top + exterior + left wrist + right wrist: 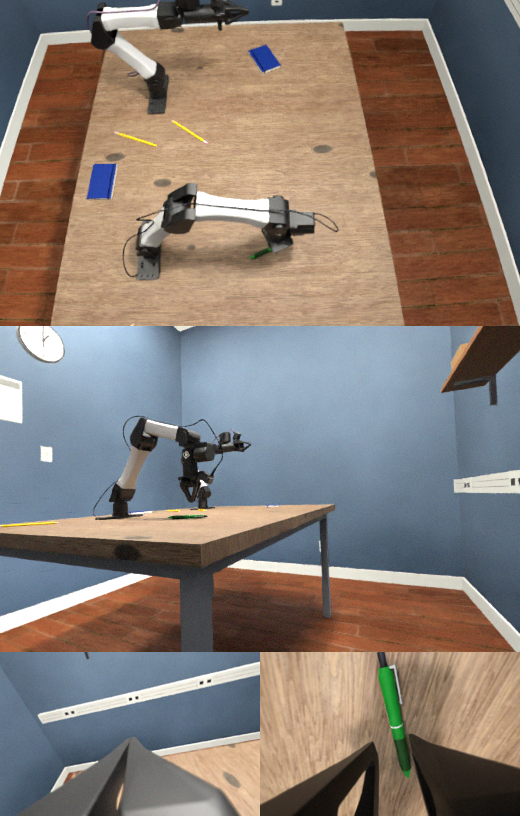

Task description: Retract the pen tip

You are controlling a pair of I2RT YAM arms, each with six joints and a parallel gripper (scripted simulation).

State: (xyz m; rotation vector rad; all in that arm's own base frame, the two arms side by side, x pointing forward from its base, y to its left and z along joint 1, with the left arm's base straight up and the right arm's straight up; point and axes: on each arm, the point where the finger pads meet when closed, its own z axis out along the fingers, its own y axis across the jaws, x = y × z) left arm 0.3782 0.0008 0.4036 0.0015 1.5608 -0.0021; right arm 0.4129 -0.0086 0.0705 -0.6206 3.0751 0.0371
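Your right gripper (pixel 191 499) (pixel 392 745), the nearer one, hangs part-open and empty, apparently above the green pen (pixel 260 253) (pixel 188 516) (pixel 392 707), whose axis runs between its fingertips.

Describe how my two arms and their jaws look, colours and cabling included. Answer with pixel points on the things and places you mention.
Both arms have white links with black joints and dark bases. Thin black cables loop along the right arm (pixel 232 209) (pixel 161 429); a black cable runs over the left arm (pixel 131 18). The jaws are dark and tapered to points. The right arm has a small white diamond marking.
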